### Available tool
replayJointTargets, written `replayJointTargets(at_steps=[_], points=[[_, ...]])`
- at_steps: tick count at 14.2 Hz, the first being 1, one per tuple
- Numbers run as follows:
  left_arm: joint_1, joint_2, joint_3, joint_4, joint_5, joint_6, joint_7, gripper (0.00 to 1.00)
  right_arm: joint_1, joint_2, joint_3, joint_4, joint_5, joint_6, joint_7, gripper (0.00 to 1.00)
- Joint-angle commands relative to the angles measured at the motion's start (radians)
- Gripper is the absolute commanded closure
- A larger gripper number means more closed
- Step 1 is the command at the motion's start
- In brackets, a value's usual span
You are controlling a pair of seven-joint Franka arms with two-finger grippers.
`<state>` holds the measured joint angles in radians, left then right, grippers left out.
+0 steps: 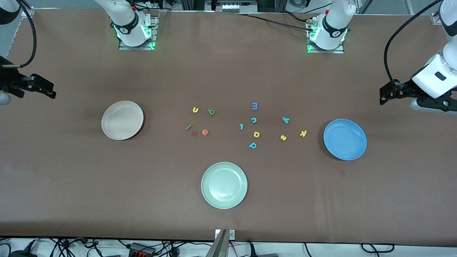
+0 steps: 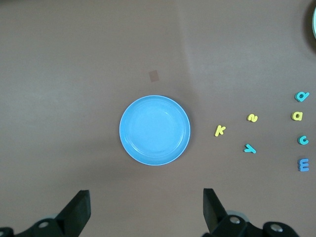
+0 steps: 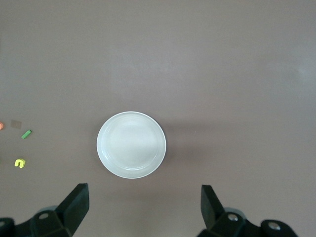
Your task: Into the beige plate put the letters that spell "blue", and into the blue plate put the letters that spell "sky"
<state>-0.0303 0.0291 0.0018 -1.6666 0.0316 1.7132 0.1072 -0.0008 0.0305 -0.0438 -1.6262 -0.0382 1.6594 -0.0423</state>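
Front view: nothing is sorted yet; blue plate [image 1: 345, 139] and beige plate [image 1: 122, 120] lie bare, letters [image 1: 205, 132] between them on the table [image 1: 260, 206]. The left gripper [image 1: 385, 95] and right gripper [image 1: 50, 91] are held high, unclenched; one must be lowered onto a letter.

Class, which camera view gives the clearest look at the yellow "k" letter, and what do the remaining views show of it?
The left wrist view: the yellow "k" lies close and plainly readable beside the blue plate. The front view shows it smaller, on the table by that plate. The right wrist view does not show it.

pale green plate [image 1: 224, 185], blue m [image 1: 254, 106], teal p [image 1: 252, 145]
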Motion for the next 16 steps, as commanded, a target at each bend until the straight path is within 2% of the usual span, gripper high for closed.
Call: replayJointTargets(at_steps=[1, 8, 13, 16], points=[[-0.005, -0.003, 0.006, 0.007, -0.010, -0.015, 0.026, 0.00, -0.010, -0.006, 0.009, -0.003, 0.000, -0.010, 0.009, 0.00], [-0.008, 0.006, 0.007, 0.007, -0.012, -0.015, 0.025, 0.00, -0.004, -0.009, 0.012, 0.005, 0.006, -0.023, -0.011, 0.00], [-0.065, 0.150, -0.043, 0.008, -0.015, 0.003, -0.010, 0.00, -0.016, -0.004, 0.009, 0.009, 0.011, -0.021, -0.005, 0.00], [-0.110, 0.250, -0.058, 0.007, -0.021, 0.101, -0.136, 0.00, -0.016, 0.009, 0.009, 0.005, 0.007, -0.023, -0.010, 0.00]])
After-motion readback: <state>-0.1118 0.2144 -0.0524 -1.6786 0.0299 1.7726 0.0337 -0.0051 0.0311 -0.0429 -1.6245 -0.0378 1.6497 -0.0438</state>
